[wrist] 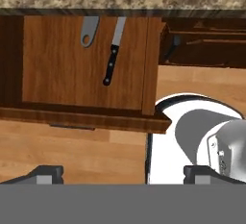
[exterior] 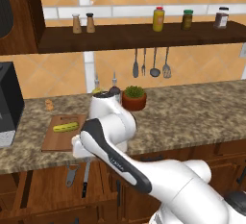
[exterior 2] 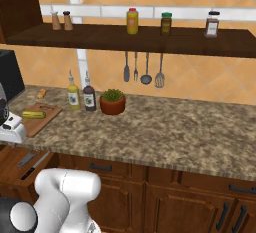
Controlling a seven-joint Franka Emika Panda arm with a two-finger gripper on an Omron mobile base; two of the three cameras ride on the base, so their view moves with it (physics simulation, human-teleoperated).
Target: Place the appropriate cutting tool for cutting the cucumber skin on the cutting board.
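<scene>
Gripper (wrist: 123, 172) spread wide, empty, above the open drawer (wrist: 81, 69) — peeler (wrist: 88, 31) beside knife (wrist: 112, 55) — cucumber (exterior: 65, 127) on board (exterior: 57, 139).

The grey peeler (wrist: 88, 31) is seen lying flat in the open drawer (wrist: 72, 64), its handle end toward the drawer front, beside the black-handled knife (wrist: 112, 59). The yellow-green cucumber (exterior: 65, 127) is laid across the brown cutting board (exterior: 60, 140) on the counter.

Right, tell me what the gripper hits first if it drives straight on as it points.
Probably the open drawer: the gripper, fingers apart, looks down into it, likelier its bare wooden floor than the peeler or knife. Depth unclear.
</scene>
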